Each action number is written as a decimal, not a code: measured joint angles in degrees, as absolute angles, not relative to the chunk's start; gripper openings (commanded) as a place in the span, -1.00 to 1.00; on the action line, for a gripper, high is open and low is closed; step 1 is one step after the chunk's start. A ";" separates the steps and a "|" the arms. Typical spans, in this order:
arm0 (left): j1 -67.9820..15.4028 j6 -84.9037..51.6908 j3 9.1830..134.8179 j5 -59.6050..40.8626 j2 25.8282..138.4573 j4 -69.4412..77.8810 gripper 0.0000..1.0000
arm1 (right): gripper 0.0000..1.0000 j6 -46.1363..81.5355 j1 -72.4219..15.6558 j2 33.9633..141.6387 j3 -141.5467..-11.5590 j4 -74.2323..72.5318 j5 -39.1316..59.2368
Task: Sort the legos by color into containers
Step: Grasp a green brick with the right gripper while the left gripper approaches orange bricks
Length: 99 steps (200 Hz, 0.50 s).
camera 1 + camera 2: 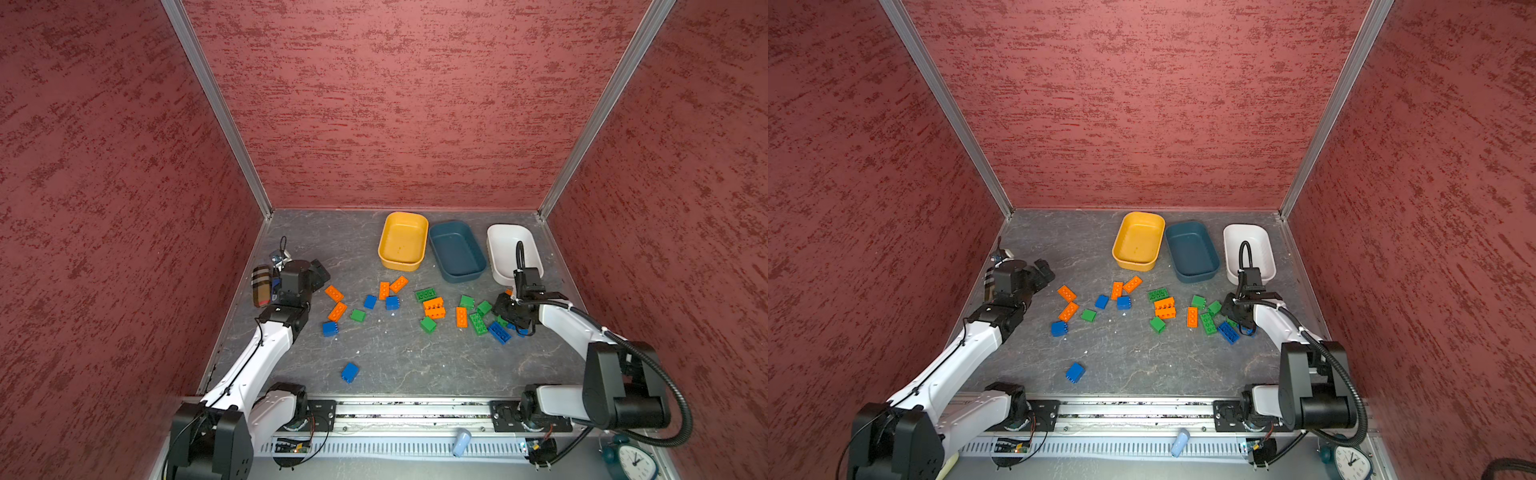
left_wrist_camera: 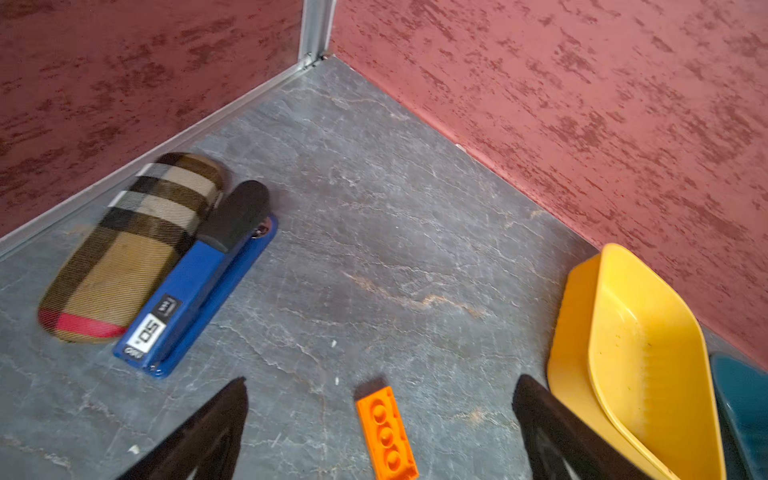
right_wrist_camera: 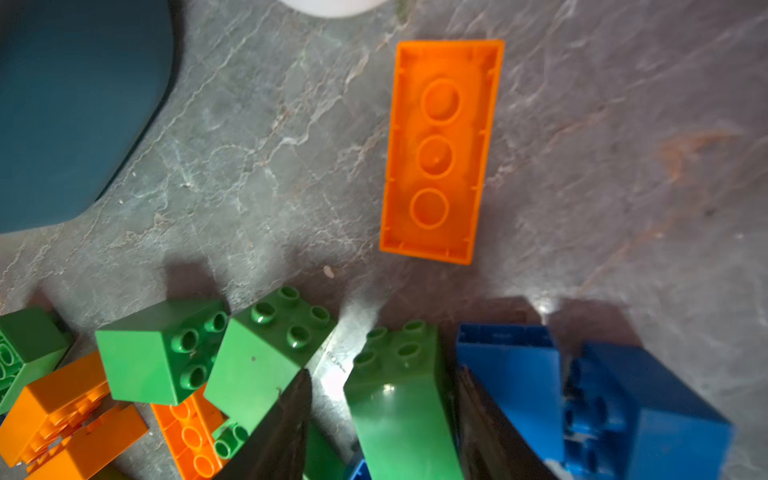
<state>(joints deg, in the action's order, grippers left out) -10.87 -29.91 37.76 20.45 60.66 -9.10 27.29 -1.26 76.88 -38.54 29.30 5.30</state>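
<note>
Meanwhile, the right gripper (image 3: 382, 371) sits at the table's (image 1: 395, 357) 3 o'clock among the legos (image 1: 434, 307), its jaws partway in around a green brick (image 3: 399, 411), though whether they pinch it I cannot tell. At 9 o'clock the left gripper (image 2: 380, 382) is spread wide and holds nothing, an orange brick (image 2: 388, 432) lying on the table beneath it. The containers, yellow tub (image 1: 402, 216), teal tub (image 1: 459, 275) and white tub (image 1: 496, 232), stand from 12 to 2 o'clock, with bricks strewn across the middle.
</note>
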 measured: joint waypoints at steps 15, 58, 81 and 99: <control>-14.44 -29.21 40.07 22.37 62.65 -9.54 0.99 | -0.11 27.22 -1.78 77.52 -38.54 29.36 4.43; -22.22 -28.45 43.22 26.39 66.41 -9.98 0.99 | -0.35 27.14 -3.05 79.70 -38.54 29.45 2.11; -24.47 -28.45 43.77 27.14 68.10 -10.20 0.99 | -0.45 27.05 -3.25 78.00 -38.54 30.22 0.25; -25.85 -28.42 44.64 27.55 69.45 -10.35 0.99 | -0.47 26.57 -3.25 73.03 -38.61 30.59 -0.93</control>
<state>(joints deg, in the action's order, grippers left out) -25.85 -28.42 44.64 27.55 69.45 -10.35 26.57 -3.25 73.03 -38.61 30.59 -0.93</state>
